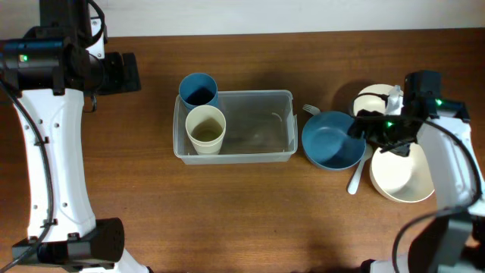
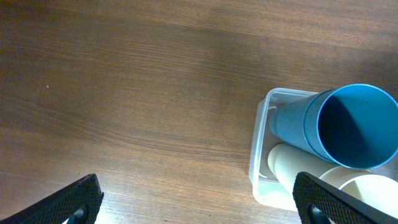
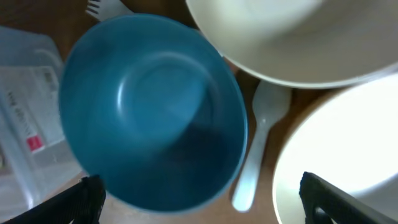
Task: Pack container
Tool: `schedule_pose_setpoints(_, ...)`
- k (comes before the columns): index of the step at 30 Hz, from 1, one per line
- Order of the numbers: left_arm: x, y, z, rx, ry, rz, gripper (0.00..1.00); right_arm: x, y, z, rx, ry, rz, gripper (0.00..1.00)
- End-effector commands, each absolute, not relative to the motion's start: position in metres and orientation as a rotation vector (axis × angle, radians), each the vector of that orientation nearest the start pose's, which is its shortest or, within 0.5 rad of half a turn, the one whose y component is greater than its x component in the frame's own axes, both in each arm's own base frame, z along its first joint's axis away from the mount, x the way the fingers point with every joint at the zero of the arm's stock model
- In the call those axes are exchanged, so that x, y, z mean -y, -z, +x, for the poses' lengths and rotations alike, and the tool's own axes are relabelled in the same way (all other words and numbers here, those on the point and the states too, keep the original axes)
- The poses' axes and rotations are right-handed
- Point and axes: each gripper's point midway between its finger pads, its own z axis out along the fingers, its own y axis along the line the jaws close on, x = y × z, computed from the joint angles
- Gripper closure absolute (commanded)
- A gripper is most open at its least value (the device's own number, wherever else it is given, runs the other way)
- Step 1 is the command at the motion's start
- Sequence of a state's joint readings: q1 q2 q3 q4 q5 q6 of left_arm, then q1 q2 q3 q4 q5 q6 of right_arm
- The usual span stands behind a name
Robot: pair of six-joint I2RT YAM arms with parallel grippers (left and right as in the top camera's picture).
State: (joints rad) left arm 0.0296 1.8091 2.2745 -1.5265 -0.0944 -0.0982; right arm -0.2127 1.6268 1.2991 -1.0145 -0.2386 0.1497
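Blue bowl (image 3: 152, 112) covers most of a fork (image 3: 99, 7) — right fingers (image 3: 74, 205) and left fingers (image 2: 68, 202) spread, empty; container (image 2: 257, 155) cropped in the left wrist view.

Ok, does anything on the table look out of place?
Nothing spilled or broken. The blue cup overhangs a corner of the tub, so it may be leaning. A fork pokes out beside the blue bowl, handle hidden.

A: Right wrist view, what is cut off ahead of the right claw (image 3: 202, 202)?
B: The fork (image 3: 102, 7), tines only, clipped by the top edge. The spoon (image 3: 255, 155) loses its far end at a cream bowl (image 3: 292, 37).
A: And beside the right claw?
B: The container (image 3: 25, 118) — label print too blurred to read.
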Motion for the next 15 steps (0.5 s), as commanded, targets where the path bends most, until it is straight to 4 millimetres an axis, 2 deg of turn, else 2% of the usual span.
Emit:
schedule_pose_setpoints(1,-0.031,-0.32,0.393,-2.616,-0.114,-0.218,0.0,0.026,-0.105,0.354,-2.866,-0.389,0.495,0.06)
schedule_pose_setpoints(2,-0.031,-0.32,0.393,-2.616,-0.114,-0.218,0.0,0.024,-0.095,0.358,-2.885,-0.39,0.488,0.07)
schedule_pose_setpoints(7,-0.031,-0.32,0.393,-2.616,-0.114,-0.218,0.0,0.024,-0.071,0.366,-2.924,-0.351,0.475,0.08)
schedule_pose_setpoints(15,-0.031,-0.32,0.393,-2.616,-0.114,-0.218,0.0,0.034,-0.056,0.368,-2.945,-0.265,0.485,0.15)
